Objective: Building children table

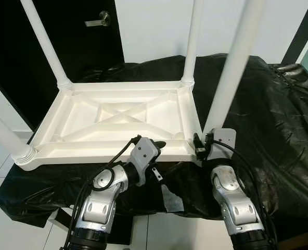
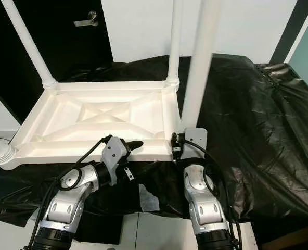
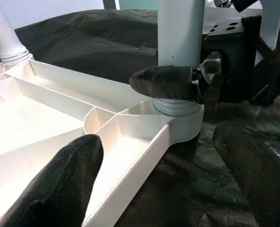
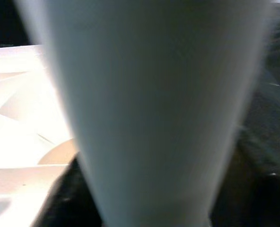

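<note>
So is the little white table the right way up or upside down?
Upside down. The white table lies on the black cover with its ribbed underside facing up, and its legs point at the ceiling. The right gripper is clamped on one leg's base.

Silver jointed arms, black cables looping along them (grey wrist housings); long black fingers (image 3: 64,179).

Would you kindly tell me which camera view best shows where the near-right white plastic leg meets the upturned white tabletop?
The left wrist view: the near-right white plastic leg enters its corner socket, the right gripper around its base. Both eye views show that joint behind the gripper; the right wrist view gives a blurred close-up of the leg.
</note>
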